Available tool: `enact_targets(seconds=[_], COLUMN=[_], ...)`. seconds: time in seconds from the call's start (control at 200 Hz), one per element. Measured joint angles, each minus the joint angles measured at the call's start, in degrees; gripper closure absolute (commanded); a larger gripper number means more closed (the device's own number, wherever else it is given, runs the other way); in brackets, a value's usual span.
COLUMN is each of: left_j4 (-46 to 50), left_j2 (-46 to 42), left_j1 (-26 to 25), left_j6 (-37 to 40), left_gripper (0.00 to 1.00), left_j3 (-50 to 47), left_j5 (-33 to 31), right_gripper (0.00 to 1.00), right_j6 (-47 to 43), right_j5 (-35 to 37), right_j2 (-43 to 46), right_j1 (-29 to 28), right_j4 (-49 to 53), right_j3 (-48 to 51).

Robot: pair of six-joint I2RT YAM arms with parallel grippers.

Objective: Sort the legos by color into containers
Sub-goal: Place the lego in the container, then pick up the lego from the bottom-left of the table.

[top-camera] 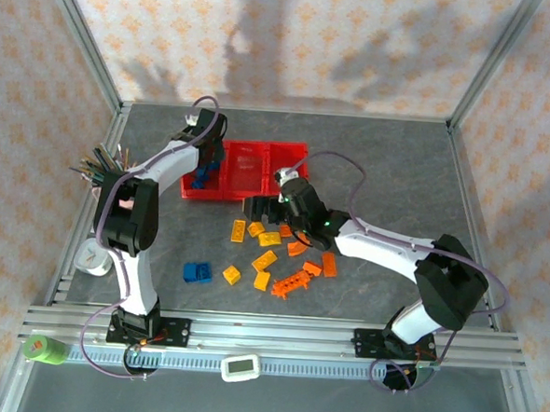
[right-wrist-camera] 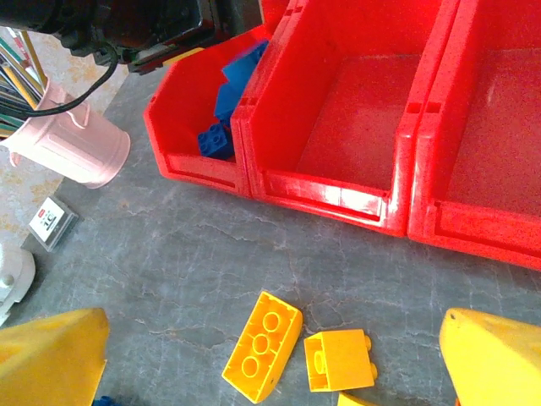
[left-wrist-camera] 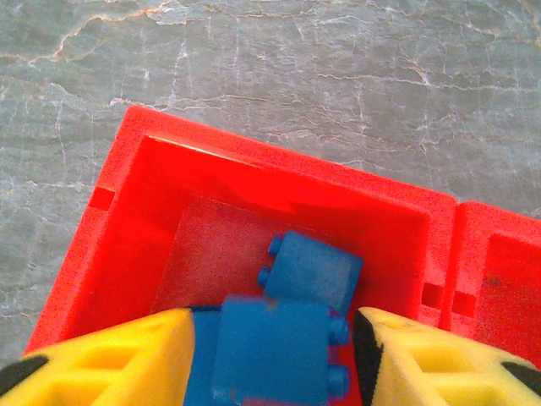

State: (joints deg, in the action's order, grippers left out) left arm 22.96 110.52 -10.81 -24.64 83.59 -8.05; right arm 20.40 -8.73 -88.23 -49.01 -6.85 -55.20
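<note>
my left gripper (left-wrist-camera: 272, 372) hung over the left bin (left-wrist-camera: 279, 182) of the containers (top-camera: 259, 158), and its two yellow fingers (left-wrist-camera: 101, 364) stood apart. a blue lego (left-wrist-camera: 275, 359) was between them, low inside the bin, with its studs toward the right finger. i saw a thin gap on each side of it, so these fingers were loose and gripped nothing. whether it rested on the floor of the bin, i could not tell. just beyond it, deeper in the same bin, a second blue lego (left-wrist-camera: 314, 271) lay tilted and seemed to touch the first.

my right gripper (right-wrist-camera: 275, 347) was well above the table (right-wrist-camera: 169, 245), just in front of the containers, with the fingers spread wide and nothing in them. on the table between these fingers lay a long yellow lego (right-wrist-camera: 263, 345) and, just beside it, a shorter yellow lego (right-wrist-camera: 340, 359). neither one touched a finger.

from above, the other yellow and orange legos (top-camera: 277, 253) lay scattered near the right gripper, the toothed orange piece (top-camera: 291, 284) closer to my bases. two blue legos side by side on the table (top-camera: 196, 271) lay apart, to the left.
</note>
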Motion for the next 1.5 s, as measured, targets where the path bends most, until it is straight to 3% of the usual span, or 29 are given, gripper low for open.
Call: enact_targets(seconds=[0.19,0.45,0.641,0.891,1.111,1.501], left_j4=[1.9,3.5,9.3,19.4,22.3,23.1], left_j2=[-3.1,-22.6,-35.7,-50.1,-52.2,-51.7], left_j1=[0.0,-1.9,-8.0,-18.4,-24.5,-29.2], left_j6=[0.2,-3.0,-9.6,-25.1,-35.1,-42.0], left_gripper=[0.36,0.30,0.26,0.21,0.19,0.25], left_j3=[-2.1,-18.3,-30.3,-41.3,-48.5,-52.5], left_j5=[0.1,-0.1,-3.0,-6.5,-5.9,-5.0], right_gripper=[0.00,0.00,0.00,0.00,0.00,0.00], right_j6=[-1.2,-1.7,-1.6,-1.6,0.2,2.5], right_j5=[-0.2,-2.7,-3.7,-4.9,-5.2,-4.8], right_j2=[0.2,0.8,1.6,1.9,2.2,3.9], right_j1=[0.0,-0.2,-2.5,-7.6,-8.3,-8.5], right_j4=[1.5,4.5,4.7,3.6,0.8,-1.8], right_j3=[-0.1,-0.1,1.0,6.0,10.6,13.1])
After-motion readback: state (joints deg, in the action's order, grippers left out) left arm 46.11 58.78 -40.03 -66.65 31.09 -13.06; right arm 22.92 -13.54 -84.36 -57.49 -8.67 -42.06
